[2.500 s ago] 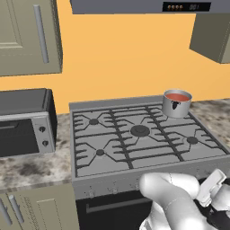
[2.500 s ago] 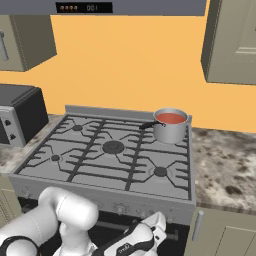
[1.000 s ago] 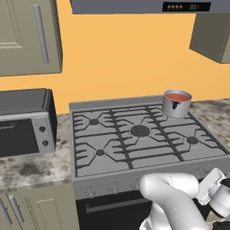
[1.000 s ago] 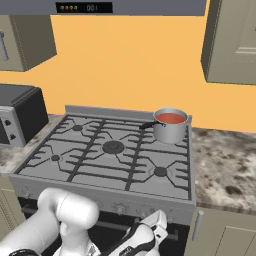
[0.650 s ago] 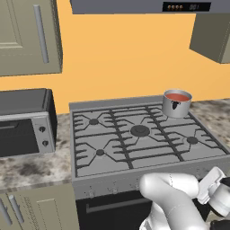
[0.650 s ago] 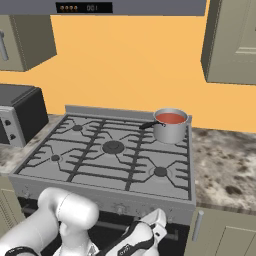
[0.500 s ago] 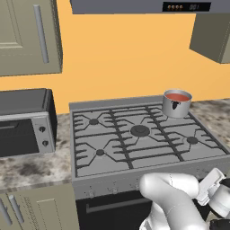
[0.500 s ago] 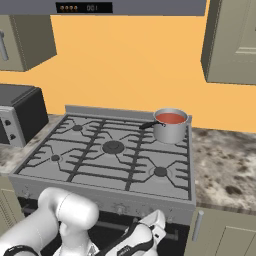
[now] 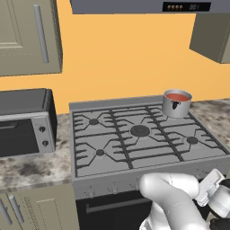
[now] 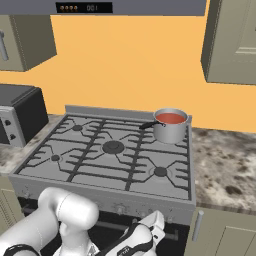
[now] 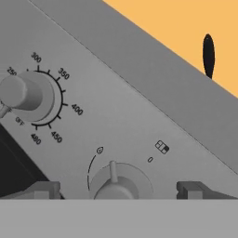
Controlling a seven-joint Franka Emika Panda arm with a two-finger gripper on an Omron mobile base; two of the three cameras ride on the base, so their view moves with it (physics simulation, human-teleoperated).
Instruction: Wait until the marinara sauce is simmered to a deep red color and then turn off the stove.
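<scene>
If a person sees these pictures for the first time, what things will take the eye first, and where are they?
First comes the small steel saucepan of orange-red marinara sauce at the stove's back right burner, against the bright orange wall. In the hand view the open gripper sits close to the front panel, its fingertips on either side of a burner knob, with a numbered oven dial beside it. A black-and-silver toaster oven stands on the counter left of the stove.

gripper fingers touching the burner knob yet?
Apart. In the hand view the fingertips stand wide on either side of the burner knob on the stove front panel, with bare panel showing between each tip and the knob.
</scene>
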